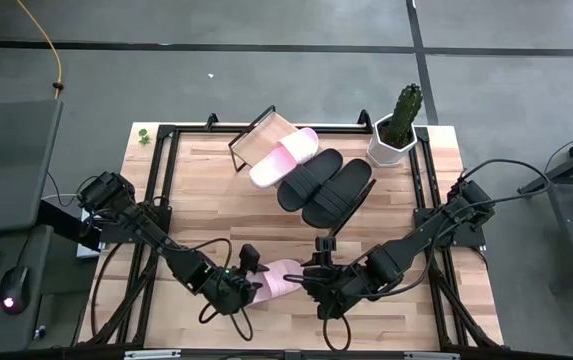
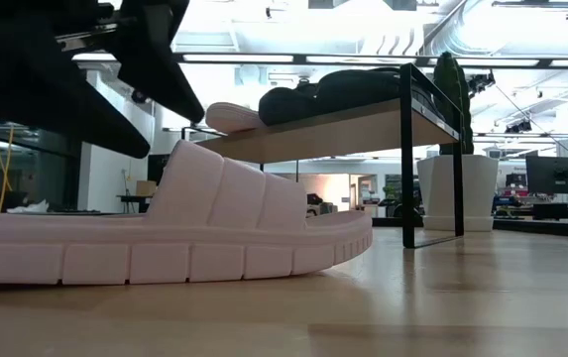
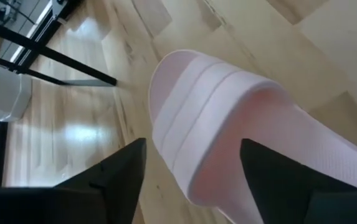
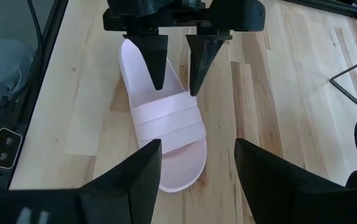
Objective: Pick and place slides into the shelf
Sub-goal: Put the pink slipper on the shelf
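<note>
From above, my left gripper [image 1: 241,283] and my right gripper [image 1: 318,283] sit low at the near edge of the table [image 1: 436,300], one at each end of a light pink slide [image 1: 279,278] lying flat on the wood. My own arms cover part of that slide, so I see only its middle. Farther back, the shelf [image 1: 256,142] carries the other pink slide [image 1: 284,157], with the two black slides [image 1: 324,186] lying beside it; a cactus pot [image 1: 393,140] stands near them.

From table height, the pink slide [image 2: 165,243] fills the foreground, its heel cut off by the frame edge. Dark arm parts loom above it, too close to make out. Behind, the shelf [image 2: 363,124] shows only dark and pale shapes on top.

Through my left wrist, my fingers [image 3: 122,180] stand apart, straddling the slide's strap [image 3: 215,112] without pinching it.

Through my right wrist, my own fingers [image 4: 134,180] are partly open at one end of the slide [image 4: 166,124], clamped on nothing. Opposite, my left gripper's tips [image 4: 156,62] point down over the far end, apart.
</note>
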Motion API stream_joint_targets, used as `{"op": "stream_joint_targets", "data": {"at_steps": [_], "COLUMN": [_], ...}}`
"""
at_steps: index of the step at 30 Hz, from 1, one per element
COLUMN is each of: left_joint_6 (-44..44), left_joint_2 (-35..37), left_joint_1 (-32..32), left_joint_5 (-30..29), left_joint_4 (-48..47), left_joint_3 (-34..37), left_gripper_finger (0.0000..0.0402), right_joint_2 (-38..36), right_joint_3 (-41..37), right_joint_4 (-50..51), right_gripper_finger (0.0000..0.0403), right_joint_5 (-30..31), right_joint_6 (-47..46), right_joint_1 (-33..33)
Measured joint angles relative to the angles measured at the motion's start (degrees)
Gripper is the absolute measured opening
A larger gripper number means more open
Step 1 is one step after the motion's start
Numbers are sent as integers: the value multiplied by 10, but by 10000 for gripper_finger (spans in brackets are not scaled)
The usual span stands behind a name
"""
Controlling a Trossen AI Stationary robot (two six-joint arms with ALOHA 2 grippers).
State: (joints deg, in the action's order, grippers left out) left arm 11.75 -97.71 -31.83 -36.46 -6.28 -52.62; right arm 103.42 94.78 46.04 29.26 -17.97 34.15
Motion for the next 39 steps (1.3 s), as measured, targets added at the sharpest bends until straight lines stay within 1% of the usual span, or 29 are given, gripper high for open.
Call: {"op": "stream_joint_targets", "data": {"at_steps": [3, 6, 12, 19, 22, 27, 39], "left_joint_6": [0, 3, 39, 50, 49, 50, 47], "left_joint_2": [-11, -30, -83, -93, -93, -93, -93], "left_joint_1": [9, 15, 30, 37, 38, 38, 38], "left_joint_5": [8, 18, 35, 21, 12, 9, 9], "left_joint_4": [12, 30, 100, 116, 136, 157, 160], "left_joint_3": [0, 1, 0, 0, 0, 0, 0], "left_gripper_finger": [262, 262, 245, 225, 215, 183, 65], "right_joint_2": [0, 0, 0, 0, 0, 0, 0], "right_joint_3": [0, 0, 0, 0, 0, 0, 0], "right_joint_4": [0, 0, 0, 0, 0, 0, 0], "right_gripper_finger": [193, 193, 193, 193, 193, 193, 193], "right_joint_5": [0, -2, -2, -2, -2, -2, 1], "right_joint_6": [0, 0, 0, 0, 0, 0, 0], "right_joint_1": [0, 0, 0, 0, 0, 0, 0]}}
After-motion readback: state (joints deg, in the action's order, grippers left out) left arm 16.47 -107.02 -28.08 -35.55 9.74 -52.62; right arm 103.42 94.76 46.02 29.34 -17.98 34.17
